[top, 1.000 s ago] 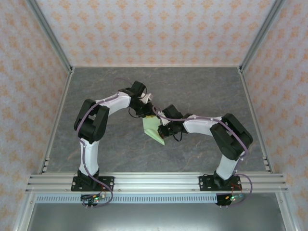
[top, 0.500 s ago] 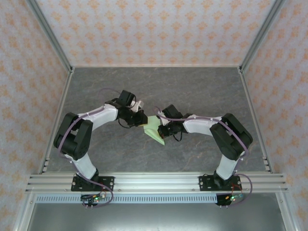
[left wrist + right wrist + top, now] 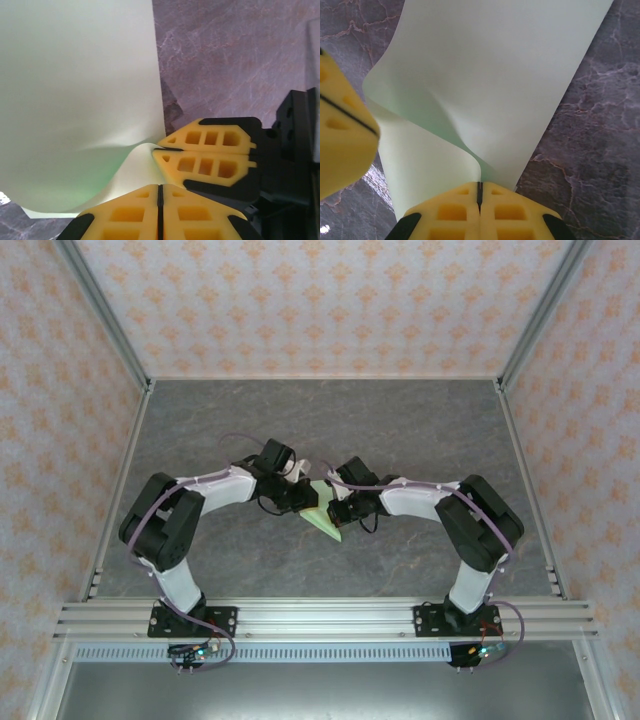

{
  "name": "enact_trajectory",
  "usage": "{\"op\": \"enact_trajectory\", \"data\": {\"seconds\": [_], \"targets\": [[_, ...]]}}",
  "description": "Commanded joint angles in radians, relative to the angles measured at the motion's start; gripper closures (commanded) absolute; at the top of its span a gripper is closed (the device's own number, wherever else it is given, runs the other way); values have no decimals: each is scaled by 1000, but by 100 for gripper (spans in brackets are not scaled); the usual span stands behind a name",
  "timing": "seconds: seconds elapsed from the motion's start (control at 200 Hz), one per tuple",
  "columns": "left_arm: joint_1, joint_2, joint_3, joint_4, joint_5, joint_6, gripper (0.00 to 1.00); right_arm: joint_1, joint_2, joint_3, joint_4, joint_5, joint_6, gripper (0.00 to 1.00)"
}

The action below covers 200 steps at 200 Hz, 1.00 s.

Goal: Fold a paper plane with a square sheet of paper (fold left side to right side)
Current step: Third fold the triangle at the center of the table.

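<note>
On the grey marbled table, the left arm has swung toward the near edge over the past second, bringing its wrist from behind the work to close quarters with the right arm at mid-table. Between them lies the pale-green sheet of paper, already narrowed to a pointed wedge whose tip aims toward the near edge.

The left gripper, part-open a second ago, now has its yellow fingers nearly together at the sheet's left edge. From its own camera the paper curls up just in front of the fingertips, but whether a layer is actually caught between them is hard to make out.

The right gripper, a few centimetres from its partner and unmoved throughout, pinches the sheet: a lifted, bowed flap runs straight into the seam of its closed fingers.

With both grippers at separate spots on the paper, the left-over-right fold appears to be under way rather than creased flat, and the flap stands up off the table.
</note>
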Motion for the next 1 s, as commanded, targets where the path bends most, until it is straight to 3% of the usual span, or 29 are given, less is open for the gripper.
{"op": "enact_trajectory", "data": {"seconds": [0.0,0.996], "targets": [[-6,26,-6,18,-19,-6,90,25,70,-26,-99,8,-20,98],[-9,83,-74,20,-87,18,91,25,35,5,-115,-3,-12,96]]}}
